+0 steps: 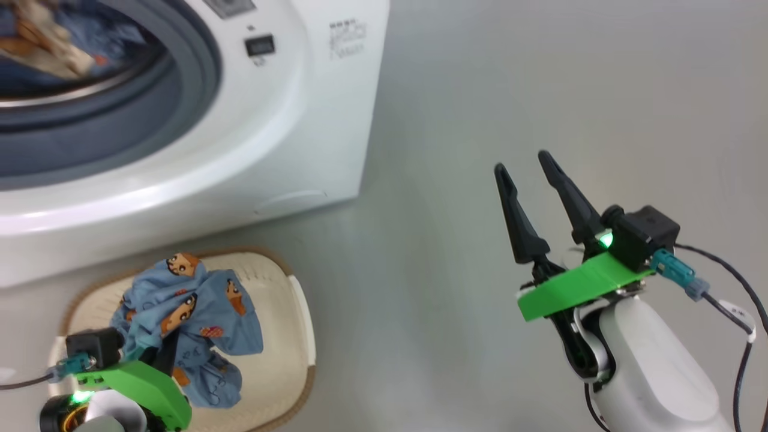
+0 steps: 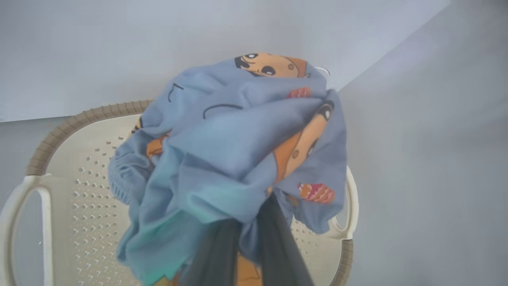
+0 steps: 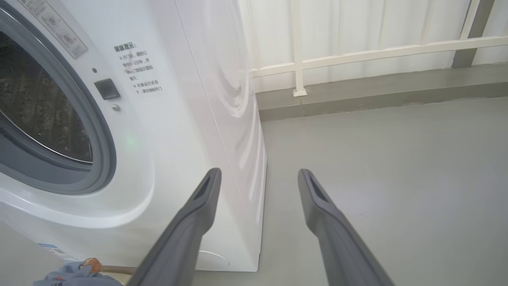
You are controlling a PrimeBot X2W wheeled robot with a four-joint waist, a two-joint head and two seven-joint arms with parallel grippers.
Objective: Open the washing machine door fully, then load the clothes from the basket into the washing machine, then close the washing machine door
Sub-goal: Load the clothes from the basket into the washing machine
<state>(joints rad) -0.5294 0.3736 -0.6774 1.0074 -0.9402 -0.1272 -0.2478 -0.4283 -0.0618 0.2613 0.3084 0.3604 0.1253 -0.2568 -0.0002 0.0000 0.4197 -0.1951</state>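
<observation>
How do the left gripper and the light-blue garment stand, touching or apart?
Touching. The left wrist view shows the left gripper shut on the light-blue garment, fabric bunched around its fingers.

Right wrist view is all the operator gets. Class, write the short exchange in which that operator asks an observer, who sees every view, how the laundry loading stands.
Operator: Is the left claw holding anything?
Observer: Yes, the left claw is shut on a blue garment over the basket.
Operator: Is anything inside the washing machine?
Observer: Yes, in the washing machine the head view shows blue and cream clothes lying inside.
</observation>
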